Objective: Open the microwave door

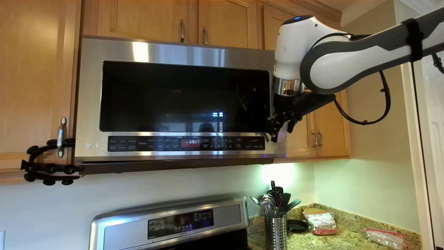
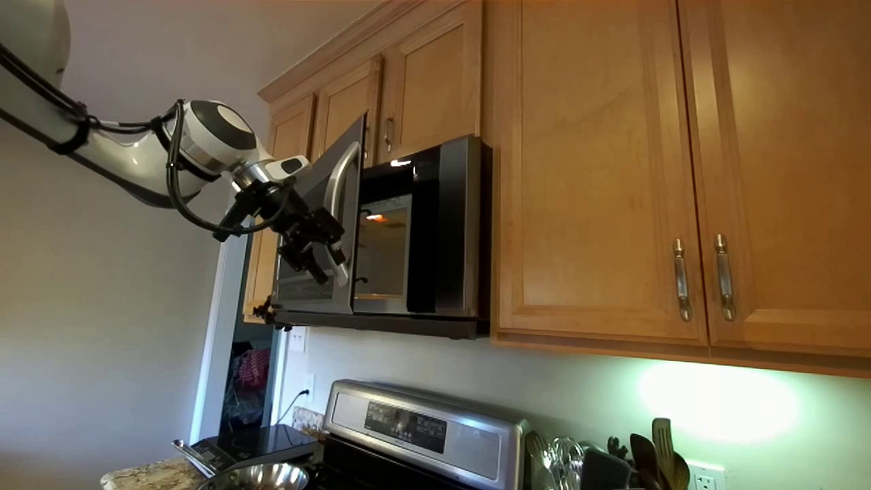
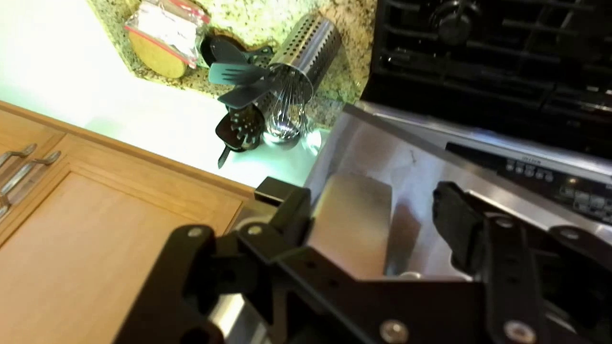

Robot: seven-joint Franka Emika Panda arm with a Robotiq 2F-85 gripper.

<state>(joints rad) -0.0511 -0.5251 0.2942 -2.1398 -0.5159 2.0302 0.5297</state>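
Observation:
The microwave door [image 1: 187, 97] is a steel-framed panel with a dark glass window. In an exterior view the door [image 2: 354, 146] stands partly open, swung away from the microwave body [image 2: 457, 224]. Its curved steel handle [image 2: 340, 178] is on the outer face near the free edge. My gripper [image 2: 328, 264] is at the lower part of the handle. In the wrist view the handle [image 3: 354, 220] lies between the spread fingers of my gripper [image 3: 370, 205], close to the left finger and apart from the right one. Steel door face [image 3: 416, 162] shows behind it.
Wooden cabinets [image 1: 149, 17] surround the microwave. A stove with a steel back panel [image 1: 121, 232] is below. A steel utensil holder [image 1: 276, 231] stands on the granite counter. A black flexible tripod [image 1: 52, 168] hangs at a cabinet handle [image 1: 61, 137].

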